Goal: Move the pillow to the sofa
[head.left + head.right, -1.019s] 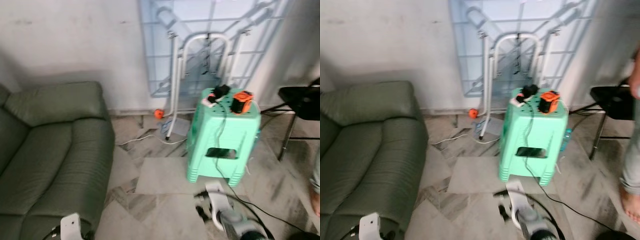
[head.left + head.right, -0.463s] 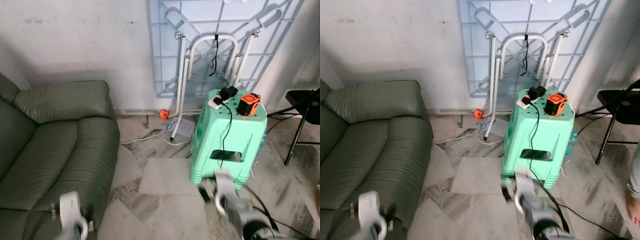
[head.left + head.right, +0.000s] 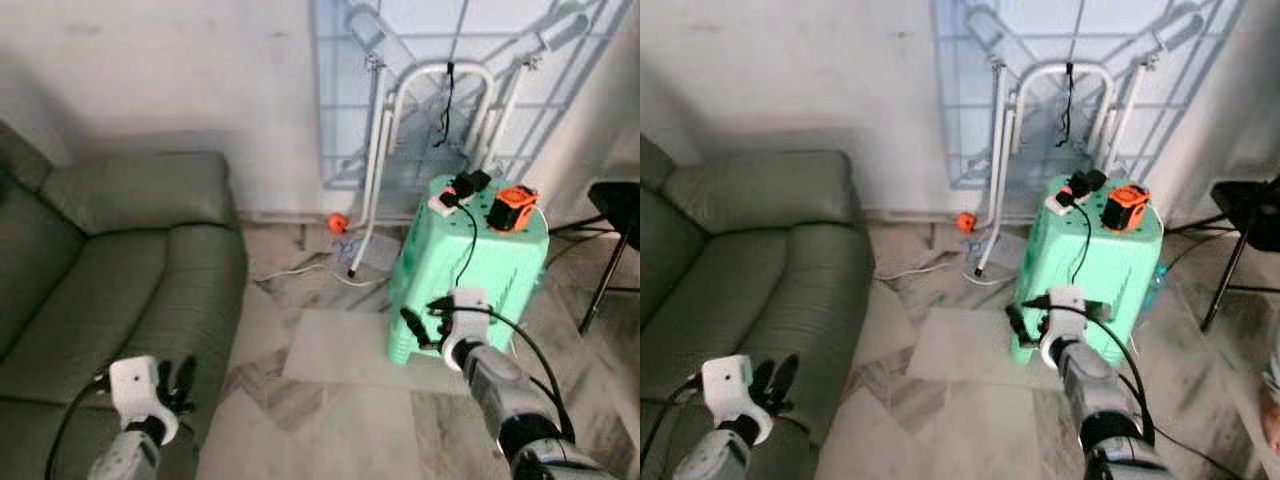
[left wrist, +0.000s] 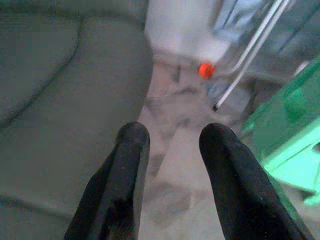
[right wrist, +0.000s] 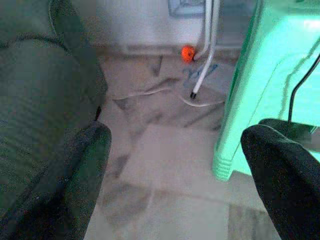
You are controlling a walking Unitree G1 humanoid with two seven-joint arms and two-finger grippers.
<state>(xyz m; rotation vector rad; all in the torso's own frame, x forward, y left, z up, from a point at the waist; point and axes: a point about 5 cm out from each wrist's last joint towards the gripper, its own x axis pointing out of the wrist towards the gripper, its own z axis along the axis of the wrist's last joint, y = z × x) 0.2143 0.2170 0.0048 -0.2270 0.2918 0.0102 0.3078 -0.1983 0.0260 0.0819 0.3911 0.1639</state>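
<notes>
The left claw hangs low over the front edge of the green sofa, its two black fingers spread a little with nothing between them; in its wrist view the gap frames the marble floor past the sofa's arm. The right claw is raised in front of the mint-green plastic stool, just short of its front face, and its fingers stand wide apart and empty, one toward the sofa side, the other by the stool's leg.

The stool stands to the right of the sofa, apart from it across a strip of grey-veined floor. On the stool's top sit an orange and black device and a white plug block with a black adapter; a black cable runs from there down the stool's front. Behind the stool a white tube frame leans on a pale blue gridded panel against the wall. A small orange ball lies on the floor at the wall's foot, between sofa and stool, with a white cord trailing near it. A black folding chair stands right of the stool.

No pillow can be made out; the sofa's seat and arm lie bare.
</notes>
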